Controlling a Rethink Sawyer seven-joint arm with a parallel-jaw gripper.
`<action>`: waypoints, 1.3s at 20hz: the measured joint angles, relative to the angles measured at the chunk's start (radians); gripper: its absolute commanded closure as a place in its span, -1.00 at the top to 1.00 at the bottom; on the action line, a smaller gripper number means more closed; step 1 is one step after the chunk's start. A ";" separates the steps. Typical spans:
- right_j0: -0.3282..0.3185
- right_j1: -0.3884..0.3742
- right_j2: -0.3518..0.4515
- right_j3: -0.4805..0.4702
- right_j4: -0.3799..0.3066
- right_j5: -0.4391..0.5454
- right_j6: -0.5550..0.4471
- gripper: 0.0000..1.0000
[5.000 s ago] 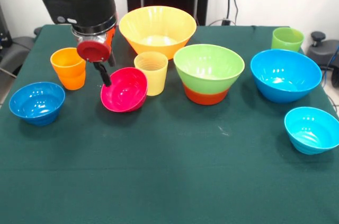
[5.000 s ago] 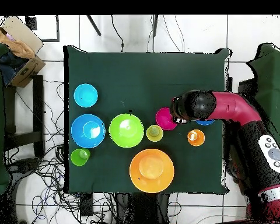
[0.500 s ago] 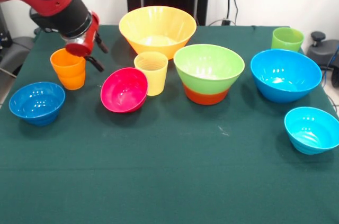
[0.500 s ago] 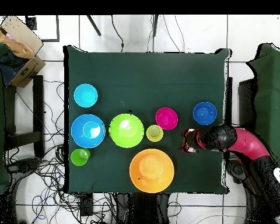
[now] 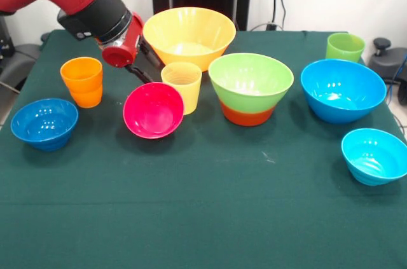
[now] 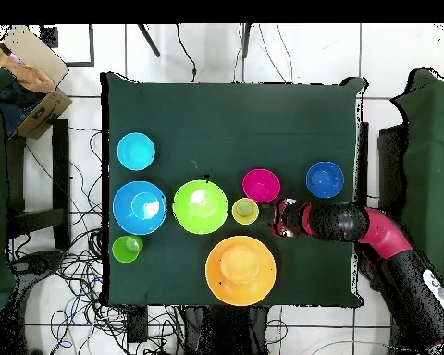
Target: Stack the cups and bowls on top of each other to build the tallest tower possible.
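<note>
My gripper [image 5: 151, 68] hangs low between the magenta bowl [image 5: 153, 111] and the big yellow-orange bowl [image 5: 189, 34]. Its two dark fingers stand apart, open and empty; the lower fingertip [image 5: 147, 78] is at the magenta bowl's back rim. That bowl is tilted toward the camera, next to the pale yellow cup [image 5: 182, 86]. The light green bowl [image 5: 250, 80] sits nested in the orange-red bowl [image 5: 248, 116]. The orange cup [image 5: 82, 81] and the light green cup [image 5: 345, 46] stand alone. In the overhead view the gripper [image 6: 279, 218] is right of the yellow cup [image 6: 245, 211].
The small dark blue bowl [image 5: 44, 123] sits at the left, the big blue bowl [image 5: 343, 89] and the small cyan bowl [image 5: 375, 154] at the right. The green cloth [image 5: 203, 218] covers the table. Boxes [image 6: 27, 69] and cables lie off the table.
</note>
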 measured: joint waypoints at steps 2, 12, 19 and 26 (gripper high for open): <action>-0.025 0.018 0.013 0.013 -0.001 -0.018 0.000 1.00; -0.111 0.094 0.053 0.038 -0.006 -0.039 0.000 1.00; -0.113 0.097 0.078 0.039 -0.014 -0.039 0.000 1.00; -0.113 0.096 0.109 0.042 -0.028 -0.039 0.000 1.00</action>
